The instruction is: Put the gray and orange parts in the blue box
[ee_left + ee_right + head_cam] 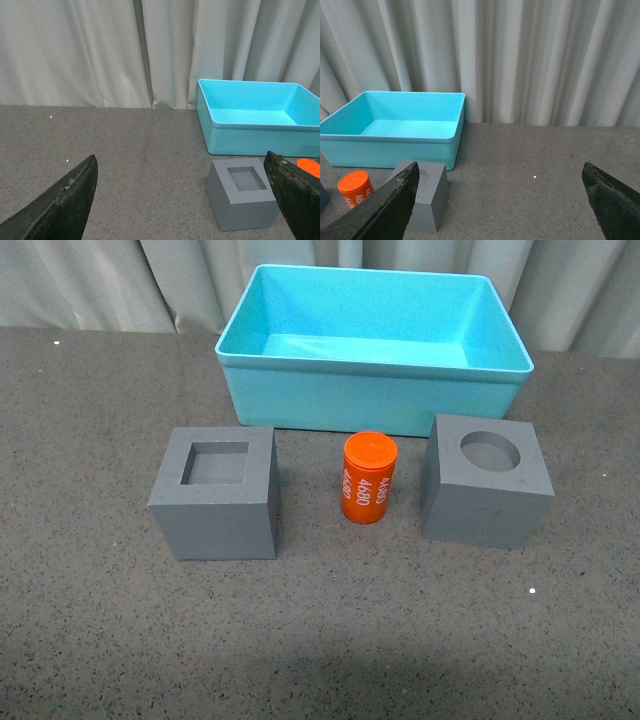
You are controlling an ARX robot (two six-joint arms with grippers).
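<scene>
The turquoise-blue box [372,390] stands empty at the back middle of the table. In front of it stand a gray cube with a square recess [215,492] on the left, the orange cylinder printed "4680" [368,478] in the middle, and a gray cube with a round hole [487,480] on the right. Neither arm shows in the front view. My left gripper [182,192] is open and empty; the square-recess cube [242,192] sits near one finger, with the box [260,120] beyond. My right gripper [502,195] is open and empty; the round-hole cube [427,200], the cylinder [356,188] and the box [395,130] lie to one side.
The table is a dark gray speckled surface [100,620]. A pale curtain [90,280] hangs along its far edge behind the box.
</scene>
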